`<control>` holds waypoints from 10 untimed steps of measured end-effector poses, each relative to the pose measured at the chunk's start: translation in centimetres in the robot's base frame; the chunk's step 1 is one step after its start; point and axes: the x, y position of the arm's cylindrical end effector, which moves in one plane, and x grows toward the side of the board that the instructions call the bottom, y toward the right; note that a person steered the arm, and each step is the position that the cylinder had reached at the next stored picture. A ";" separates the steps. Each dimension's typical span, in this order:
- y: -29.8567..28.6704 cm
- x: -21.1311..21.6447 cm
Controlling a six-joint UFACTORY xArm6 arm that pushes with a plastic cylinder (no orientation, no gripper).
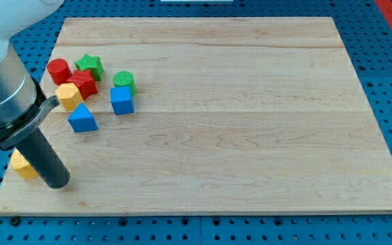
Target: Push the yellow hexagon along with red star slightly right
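Observation:
The yellow hexagon (68, 96) lies at the view's upper left of the wooden board (250, 136), touching the red star (83, 83) just above and right of it. My tip (57, 182) rests on the board near the lower left corner, well below the hexagon and the star and apart from them. A yellow block (23, 165) sits right beside the rod, on its left, partly hidden by it.
A red cylinder (58, 70) and a green star (89, 65) lie above the red star. A green cylinder (124, 81) and a blue cube (122, 100) stand to its right. A blue triangle (82, 118) lies just below the hexagon.

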 end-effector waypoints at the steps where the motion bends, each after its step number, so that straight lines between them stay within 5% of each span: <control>1: 0.0 0.0; 5: 0.9 -1.3; 8: 3.0 -14.2; 9: 4.7 -9.7; 10: -1.2 -11.3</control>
